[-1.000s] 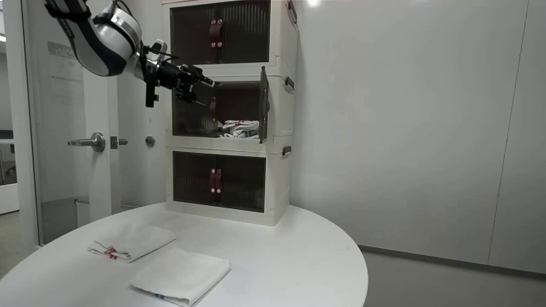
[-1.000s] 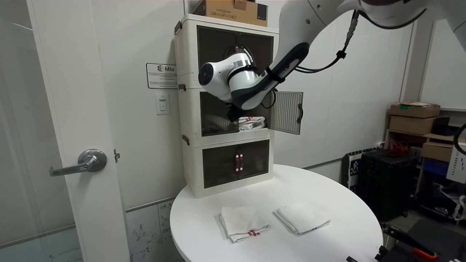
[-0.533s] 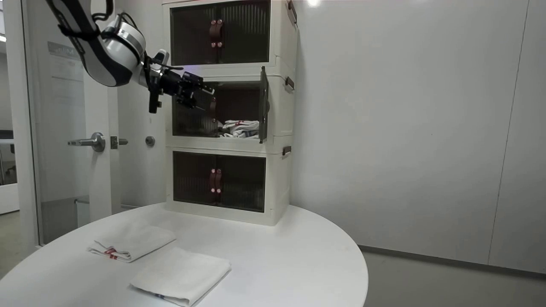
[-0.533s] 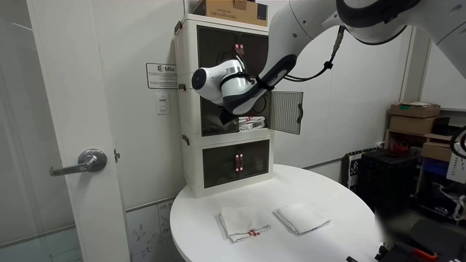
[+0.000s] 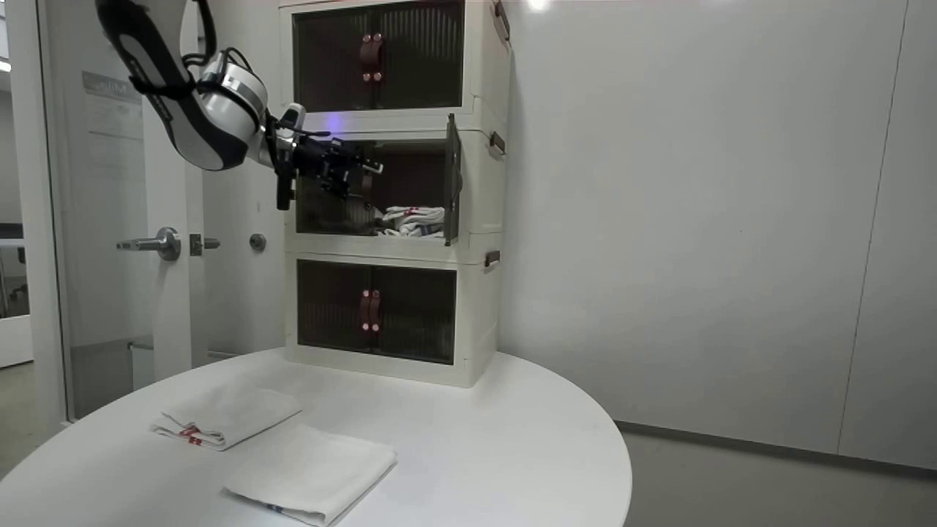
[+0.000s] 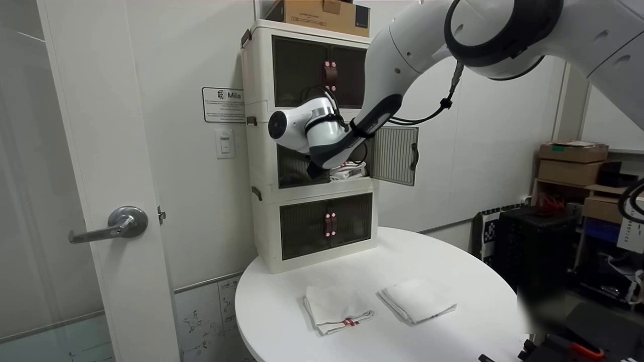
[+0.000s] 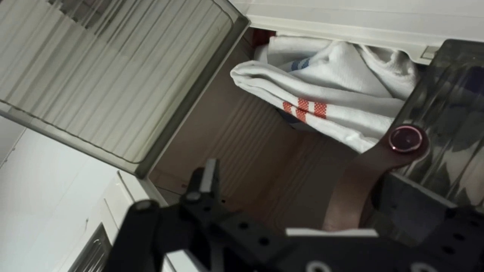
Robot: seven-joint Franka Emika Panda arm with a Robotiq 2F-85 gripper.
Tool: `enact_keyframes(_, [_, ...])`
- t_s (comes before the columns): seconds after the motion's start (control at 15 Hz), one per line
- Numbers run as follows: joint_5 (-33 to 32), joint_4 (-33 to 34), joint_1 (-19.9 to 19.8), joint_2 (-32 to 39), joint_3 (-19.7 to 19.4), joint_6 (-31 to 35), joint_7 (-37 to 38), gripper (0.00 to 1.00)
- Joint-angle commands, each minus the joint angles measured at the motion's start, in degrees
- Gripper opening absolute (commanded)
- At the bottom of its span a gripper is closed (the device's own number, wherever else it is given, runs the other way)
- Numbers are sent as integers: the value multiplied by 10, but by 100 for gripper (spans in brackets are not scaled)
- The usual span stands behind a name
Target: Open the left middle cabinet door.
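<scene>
The left middle cabinet door is a dark see-through panel, closed, in both exterior views (image 5: 318,212) (image 6: 297,171) and at the right of the wrist view (image 7: 450,109). Its brown strap handle (image 7: 349,189) shows in the wrist view, fixed by a round pink-rimmed stud. My gripper (image 7: 312,189) is open, with one finger (image 7: 210,177) over the open right compartment and the other finger (image 7: 414,204) over the door, beside the strap. The strap runs between them; I cannot tell if a finger touches it. In an exterior view the gripper (image 5: 368,182) is in front of the handle.
The right middle door (image 5: 453,179) stands swung open, also in the wrist view (image 7: 124,75). Folded white cloths (image 7: 321,87) lie in that compartment. Two folded cloths (image 5: 315,472) (image 5: 227,413) lie on the round white table (image 5: 505,454). A cardboard box (image 6: 322,17) sits on the cabinet.
In an exterior view my gripper has moved down and right, closer to the left middle door's handle. The arm has lowered. The doors and cloths have not moved.
</scene>
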Motion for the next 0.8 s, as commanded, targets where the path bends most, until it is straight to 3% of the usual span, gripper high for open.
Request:
enact_keyframes(0.0, [-10, 39, 9, 30, -14, -8, 4, 100])
enact_keyframes(0.73, [73, -43, 23, -14, 31, 35, -3, 100])
